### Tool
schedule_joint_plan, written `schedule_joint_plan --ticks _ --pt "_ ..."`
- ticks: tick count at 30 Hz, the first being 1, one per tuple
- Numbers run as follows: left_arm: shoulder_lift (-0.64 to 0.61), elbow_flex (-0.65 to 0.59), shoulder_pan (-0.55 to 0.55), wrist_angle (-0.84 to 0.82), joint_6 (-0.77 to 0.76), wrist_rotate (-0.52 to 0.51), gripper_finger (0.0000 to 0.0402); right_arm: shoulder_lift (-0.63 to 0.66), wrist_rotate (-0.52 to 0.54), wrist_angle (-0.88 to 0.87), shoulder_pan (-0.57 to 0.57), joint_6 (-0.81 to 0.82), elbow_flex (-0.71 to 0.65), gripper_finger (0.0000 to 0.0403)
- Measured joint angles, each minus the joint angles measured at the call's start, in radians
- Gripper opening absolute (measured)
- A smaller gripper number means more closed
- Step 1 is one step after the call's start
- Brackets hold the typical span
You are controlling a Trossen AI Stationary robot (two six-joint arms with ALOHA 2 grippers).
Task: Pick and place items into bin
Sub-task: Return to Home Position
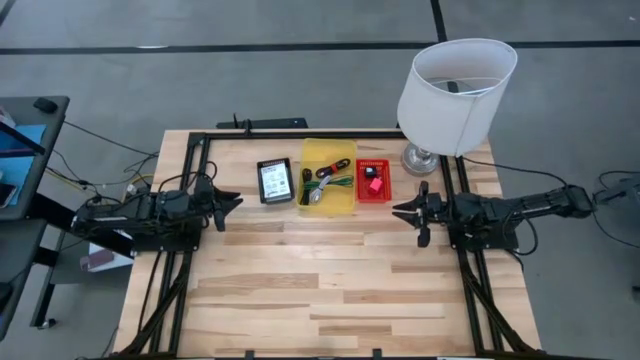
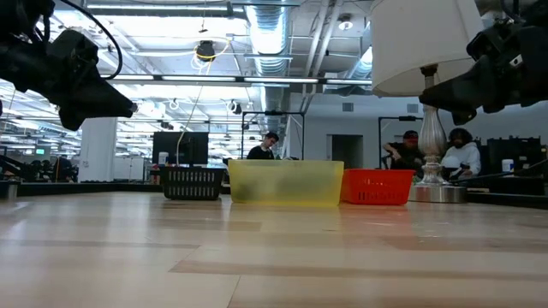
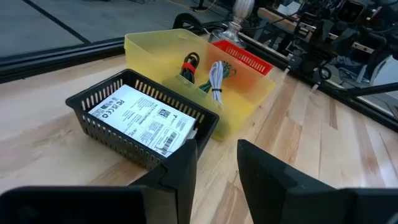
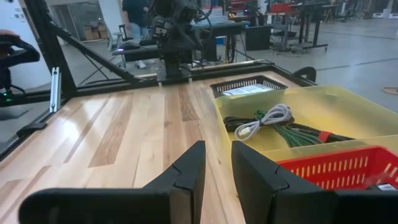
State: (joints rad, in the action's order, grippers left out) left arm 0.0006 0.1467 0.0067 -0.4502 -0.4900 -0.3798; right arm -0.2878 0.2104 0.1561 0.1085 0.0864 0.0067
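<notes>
While cables (image 1: 325,188) lie binned between them, left pincer (image 1: 231,207) and right pincer (image 1: 405,212) hang spread.

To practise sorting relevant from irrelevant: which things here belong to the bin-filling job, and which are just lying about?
Job: yellow bin, cables in it, black basket, labelled pack, red basket, left gripper, right gripper.
Lying about: lamp, people in the background.
</notes>
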Motion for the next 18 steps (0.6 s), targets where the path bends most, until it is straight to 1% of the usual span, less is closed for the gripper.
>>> schedule_joint_plan --ticks 11,18 --pt "0.0 0.0 0.116 0.0 0.0 0.0 0.0107 0.0 0.0 0.0 0.0 0.0 0.0 0.0074" --pt "0.0 0.0 0.137 0.0 0.0 0.0 0.0107 0.0 0.0 0.0 0.0 0.0 0.0 0.0074"
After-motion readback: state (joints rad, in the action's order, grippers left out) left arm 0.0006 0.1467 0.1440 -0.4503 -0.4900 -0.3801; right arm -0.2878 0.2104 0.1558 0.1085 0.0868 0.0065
